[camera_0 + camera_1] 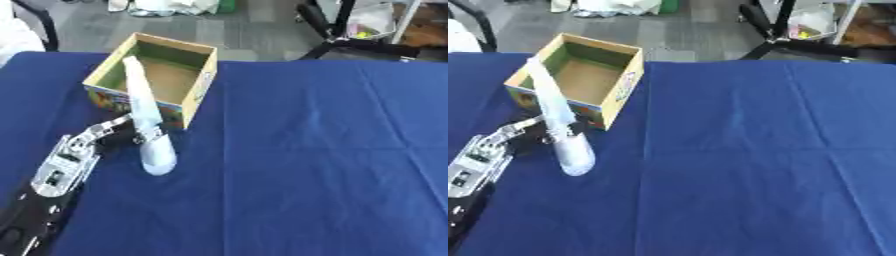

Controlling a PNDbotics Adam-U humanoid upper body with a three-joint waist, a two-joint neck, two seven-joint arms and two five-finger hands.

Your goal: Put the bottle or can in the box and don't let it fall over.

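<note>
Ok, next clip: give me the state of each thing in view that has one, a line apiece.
Bottle: white, tilted, held by the left hand, its top end over the box's near wall, not yet inside.
Box: open-topped, upright on the blue table, nothing inside.
Left hand: fingers curled round the bottle.
Right hand: not in view.

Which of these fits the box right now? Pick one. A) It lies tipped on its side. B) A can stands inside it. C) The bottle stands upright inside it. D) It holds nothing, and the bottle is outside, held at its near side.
D: the box shows a bare floor, while the left hand holds the tilted bottle in front of it.
</note>
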